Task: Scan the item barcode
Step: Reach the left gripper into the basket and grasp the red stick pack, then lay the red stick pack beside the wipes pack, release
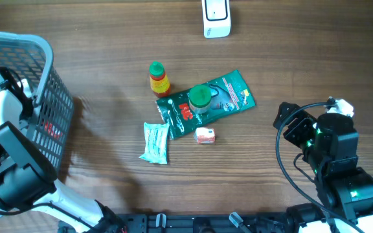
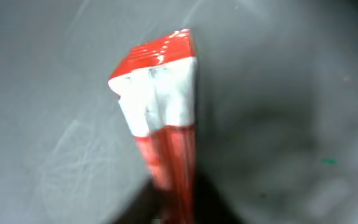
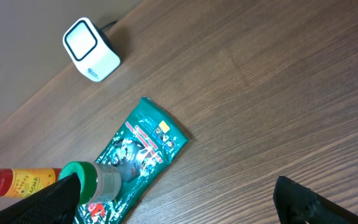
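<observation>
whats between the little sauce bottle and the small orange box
The green packet lies between them, its left end across that stretch; the overhead view shows it.

A little sauce bottle (image 1: 158,79) stood on the brown tabletop (image 1: 109,39). Just near of it lay a green packet (image 1: 228,97) with a green-topped jar (image 1: 200,98) on it. A small orange box (image 1: 204,135) and a pale packet (image 1: 155,142) lay nearer. A gray basket (image 1: 37,45) sat far left.

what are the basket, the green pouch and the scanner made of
Basket: probably grey plastic, moulded as an open mesh with a smooth rim. Green pouch: glossy printed plastic film, creased and catching light. Scanner: hard white plastic by the look, with a smooth rounded shell.
</observation>
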